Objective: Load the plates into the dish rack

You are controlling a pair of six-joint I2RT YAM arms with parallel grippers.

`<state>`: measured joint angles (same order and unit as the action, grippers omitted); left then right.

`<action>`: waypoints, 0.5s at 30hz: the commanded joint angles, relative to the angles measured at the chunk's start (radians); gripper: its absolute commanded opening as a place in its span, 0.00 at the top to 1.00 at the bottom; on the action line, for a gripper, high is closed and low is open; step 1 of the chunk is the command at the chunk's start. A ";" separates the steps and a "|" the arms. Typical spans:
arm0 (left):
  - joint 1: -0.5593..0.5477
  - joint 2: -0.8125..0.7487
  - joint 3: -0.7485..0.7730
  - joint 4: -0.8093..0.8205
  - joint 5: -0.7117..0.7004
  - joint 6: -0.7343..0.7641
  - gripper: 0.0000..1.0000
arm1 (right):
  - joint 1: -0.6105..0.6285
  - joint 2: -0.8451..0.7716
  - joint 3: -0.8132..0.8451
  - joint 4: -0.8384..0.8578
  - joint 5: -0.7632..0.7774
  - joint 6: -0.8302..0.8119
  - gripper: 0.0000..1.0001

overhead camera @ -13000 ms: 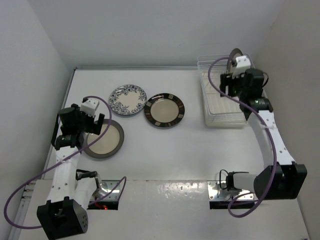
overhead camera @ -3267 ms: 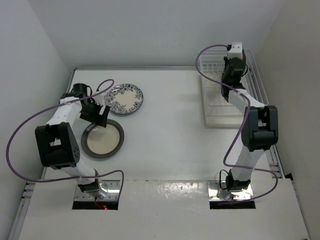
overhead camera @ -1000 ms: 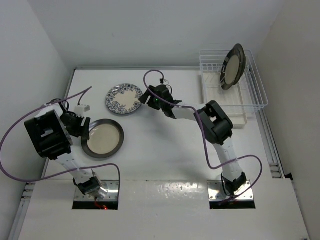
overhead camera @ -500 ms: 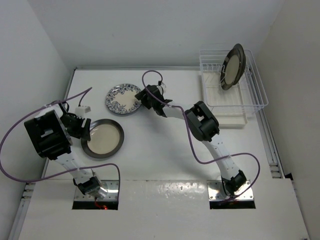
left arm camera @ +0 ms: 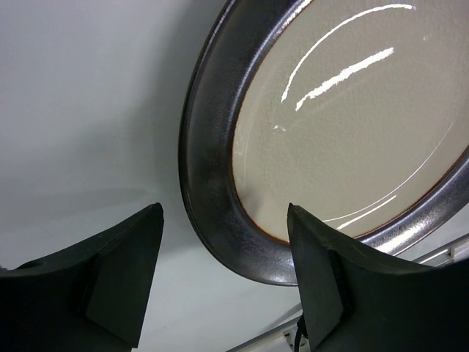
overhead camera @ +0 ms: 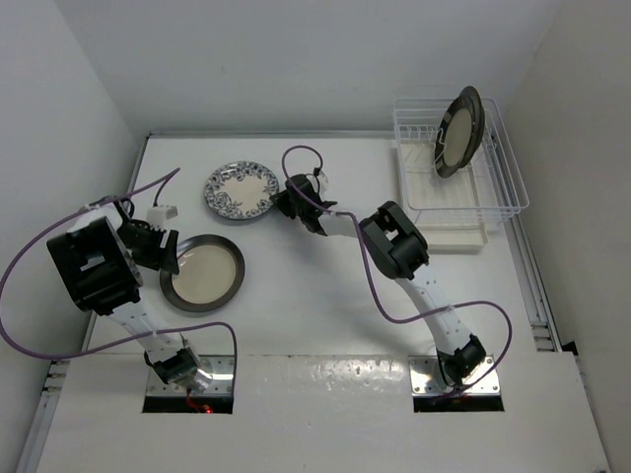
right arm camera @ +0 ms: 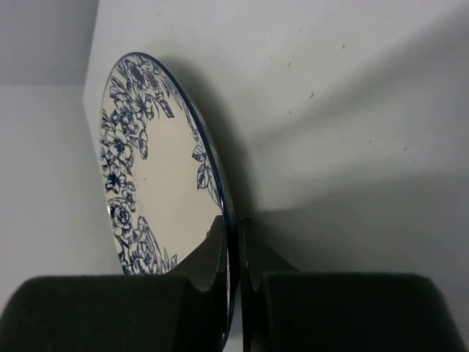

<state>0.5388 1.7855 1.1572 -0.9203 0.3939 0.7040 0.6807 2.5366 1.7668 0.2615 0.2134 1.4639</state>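
Picking up blue floral plate (right arm camera: 157, 198), rim pinched in right tool (right arm camera: 233, 242), left of centre on worktop (overhead camera: 325, 296) | left tool (left arm camera: 220, 271) spread at edge of dark-rimmed plate (left arm camera: 344, 139) | next probably needed: lift, carry to dish rack (overhead camera: 513, 187)

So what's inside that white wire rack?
A dark-rimmed, cream-centred plate stands on edge in the dish rack. Whether another plate sits behind it is hidden.

- Table (overhead camera: 325, 296): white, flat, matte top; faint dark specks (right arm camera: 311, 94) on its surface.
- Back wall (overhead camera: 296, 59): white, rising from the table's far edge.
- Side walls: white, flanking the table.
- Metal plate (overhead camera: 225, 369): bright, at the table's near edge, left part.
- Second metal plate (overhead camera: 426, 379): alike, same edge, right part.
- Rail (overhead camera: 540, 296): pale, along the table's right edge.
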 commanded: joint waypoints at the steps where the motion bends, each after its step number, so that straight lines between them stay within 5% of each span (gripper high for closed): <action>1: 0.015 -0.020 0.048 -0.015 0.030 0.012 0.27 | -0.016 -0.028 -0.132 0.045 -0.003 0.013 1.00; 8: 0.015 -0.040 0.131 -0.025 0.011 -0.011 0.27 | -0.084 -0.319 -0.524 0.243 -0.008 -0.126 1.00; 15: -0.059 -0.074 0.194 -0.025 -0.017 -0.043 0.26 | -0.148 -0.580 -0.972 0.361 -0.207 -0.273 1.00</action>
<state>0.5079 1.7645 1.3014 -0.9348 0.3740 0.6804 0.5407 2.0846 0.9474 0.5987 0.0982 1.2903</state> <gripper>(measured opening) 0.743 0.026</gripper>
